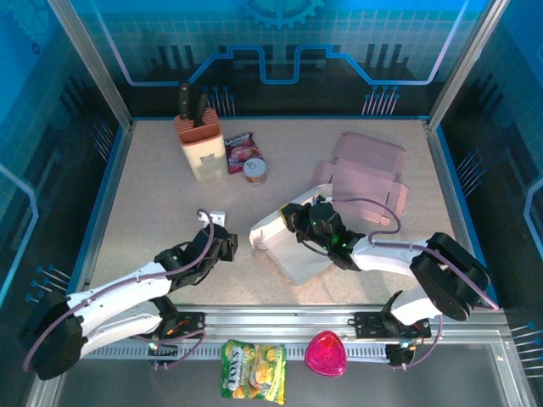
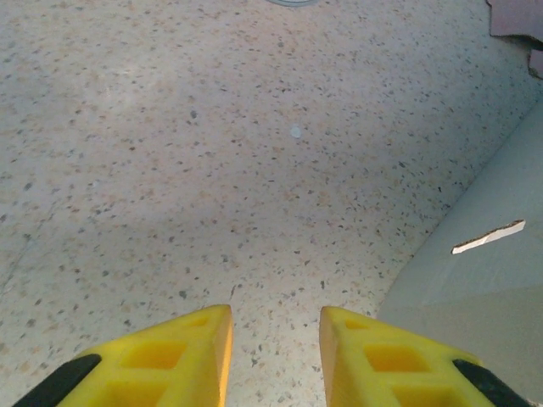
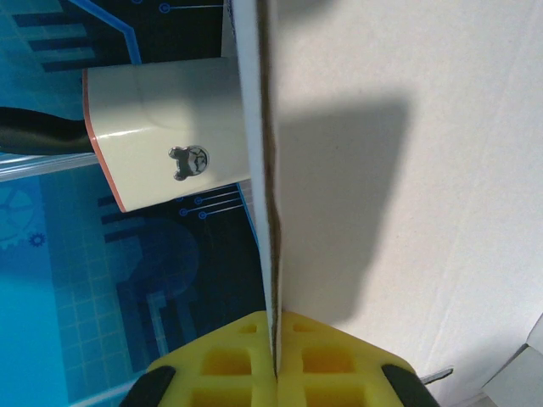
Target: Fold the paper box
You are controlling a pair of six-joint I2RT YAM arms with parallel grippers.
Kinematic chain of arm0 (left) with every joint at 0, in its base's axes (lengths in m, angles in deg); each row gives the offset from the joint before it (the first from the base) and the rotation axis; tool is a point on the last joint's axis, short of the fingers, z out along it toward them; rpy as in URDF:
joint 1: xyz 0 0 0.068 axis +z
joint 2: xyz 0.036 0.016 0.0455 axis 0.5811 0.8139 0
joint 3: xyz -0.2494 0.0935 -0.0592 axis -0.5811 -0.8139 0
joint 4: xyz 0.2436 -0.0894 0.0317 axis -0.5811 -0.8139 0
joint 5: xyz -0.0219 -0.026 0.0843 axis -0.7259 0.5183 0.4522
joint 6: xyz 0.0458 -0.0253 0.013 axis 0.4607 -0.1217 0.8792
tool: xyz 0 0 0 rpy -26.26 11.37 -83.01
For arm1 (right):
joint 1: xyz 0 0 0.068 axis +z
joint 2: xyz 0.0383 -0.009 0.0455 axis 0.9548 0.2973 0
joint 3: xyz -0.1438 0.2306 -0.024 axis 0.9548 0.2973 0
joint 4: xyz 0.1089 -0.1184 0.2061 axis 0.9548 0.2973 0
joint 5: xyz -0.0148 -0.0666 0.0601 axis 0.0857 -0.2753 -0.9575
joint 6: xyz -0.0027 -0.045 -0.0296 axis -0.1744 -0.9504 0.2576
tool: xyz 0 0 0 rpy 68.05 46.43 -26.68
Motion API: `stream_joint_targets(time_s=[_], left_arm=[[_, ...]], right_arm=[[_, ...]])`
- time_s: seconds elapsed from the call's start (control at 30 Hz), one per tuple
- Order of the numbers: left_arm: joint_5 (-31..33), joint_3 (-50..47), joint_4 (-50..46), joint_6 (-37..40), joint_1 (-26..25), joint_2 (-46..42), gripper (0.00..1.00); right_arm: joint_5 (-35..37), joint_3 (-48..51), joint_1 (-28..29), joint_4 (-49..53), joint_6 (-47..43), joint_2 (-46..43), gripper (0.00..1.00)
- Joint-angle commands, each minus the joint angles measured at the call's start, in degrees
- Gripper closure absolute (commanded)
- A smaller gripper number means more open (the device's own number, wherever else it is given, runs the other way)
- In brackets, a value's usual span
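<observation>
Two yellow fingertips of the right gripper [image 3: 276,360] are pressed together on a thin panel edge of the white paper box [image 3: 407,170], the cardboard running straight up from between them in the right wrist view. From above, that right gripper [image 1: 299,219] sits at the top of the box [image 1: 293,254], which stands partly formed a little right of the middle of the speckled beige tabletop [image 1: 153,195], one flap tilted out toward the left.

The left gripper [image 1: 231,246] hovers low just left of the box. Its jaws stand apart with bare table between the yellow fingers [image 2: 187,356], grasping nothing; the left gripper [image 2: 276,348] points past the grey-shadowed side of the box [image 2: 484,288], which fills the right edge of that view (a thin pale slit shows in its wall).

Behind the box lies a flat pink cardboard blank [image 1: 365,174], unfolded, near the far right of the table. At the far left stands a cream knife block with an orange top [image 1: 199,144], black handles sticking up from it; the same block [image 3: 170,136] appears sideways beyond the box edge in the right wrist view. Beside it lie a red snack packet [image 1: 239,151] and a small round tin [image 1: 254,170]. On the near rail rest a yellow-green crisp bag [image 1: 253,369] and a pink heart-shaped object [image 1: 327,354].
</observation>
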Motion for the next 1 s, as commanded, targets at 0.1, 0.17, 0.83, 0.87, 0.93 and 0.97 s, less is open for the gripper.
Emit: stream_joint_targets(time_s=[0.1, 0.17, 0.83, 0.87, 0.93, 0.97], left_arm=[[-6.64, -2.20, 13.38, 9.22, 0.54, 4.05, 0.65], [-7.28, -2.13, 14.78, 9.96, 0.49, 4.76, 0.63], [-3.56, 12.18, -8.87, 3.74, -9.43, -3.35, 0.32], [-2.32, 12.68, -8.54, 4.72, -10.53, -2.13, 0.32], [0.77, 13.18, -8.09, 6.33, -12.06, 0.32, 0.32], [2.57, 13.27, -8.18, 6.92, -12.35, 1.47, 0.32]], right_arm=[[-0.83, 1.16, -0.76, 0.21, -1.00, 1.61, 1.00], [-0.87, 1.16, -0.80, -0.15, -1.32, 1.62, 1.00], [-3.17, -1.69, -2.65, 7.69, -0.46, -4.38, 1.00], [-3.20, -1.79, -2.65, 8.05, -0.42, -4.60, 1.00], [-3.30, -1.92, -2.90, 8.79, -0.19, -5.03, 1.00], [-3.46, -1.96, -2.96, 8.83, -0.19, -5.20, 1.00]])
